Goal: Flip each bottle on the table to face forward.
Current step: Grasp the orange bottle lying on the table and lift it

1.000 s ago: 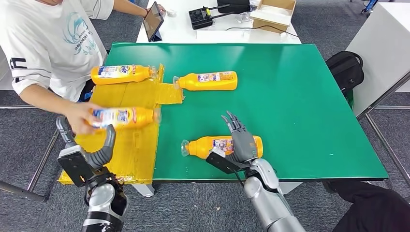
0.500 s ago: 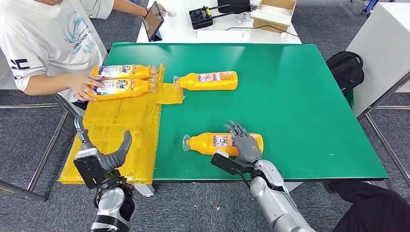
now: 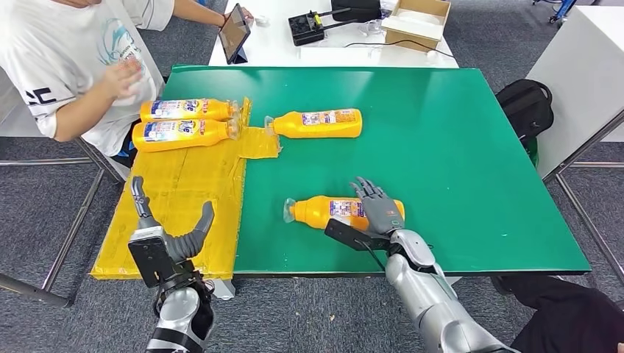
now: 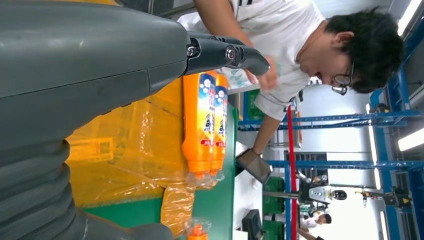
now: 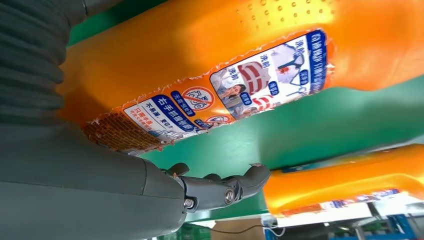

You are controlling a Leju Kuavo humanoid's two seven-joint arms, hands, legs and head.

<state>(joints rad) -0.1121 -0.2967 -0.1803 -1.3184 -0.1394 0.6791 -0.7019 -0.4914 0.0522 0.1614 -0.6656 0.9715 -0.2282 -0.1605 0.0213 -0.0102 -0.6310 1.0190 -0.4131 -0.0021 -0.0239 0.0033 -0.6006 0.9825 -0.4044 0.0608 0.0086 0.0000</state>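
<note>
Right hand on the near orange bottle; left hand idle over the green table.

From my station I take the green table (image 3: 456, 147) as reference. The yellow plastic-wrapped sheet (image 3: 184, 191) covers its left part. A person in a white T-shirt (image 3: 66, 59) sits beyond the table's far-left corner, one hand raised clear of the bottles. Two orange bottles (image 3: 188, 110) (image 3: 184, 132) lie touching side by side on the sheet at the table's far left, labels up. A third bottle (image 3: 318, 123) lies on the table just right of them. The fourth bottle (image 3: 324, 209) lies near the table's front edge. My right hand (image 3: 381, 213) rests on its base end, fingers draped over it; I cannot tell whether they grip. My left hand (image 3: 171, 228) hovers over the table's front-left part, fingers spread, holding nothing.
</note>
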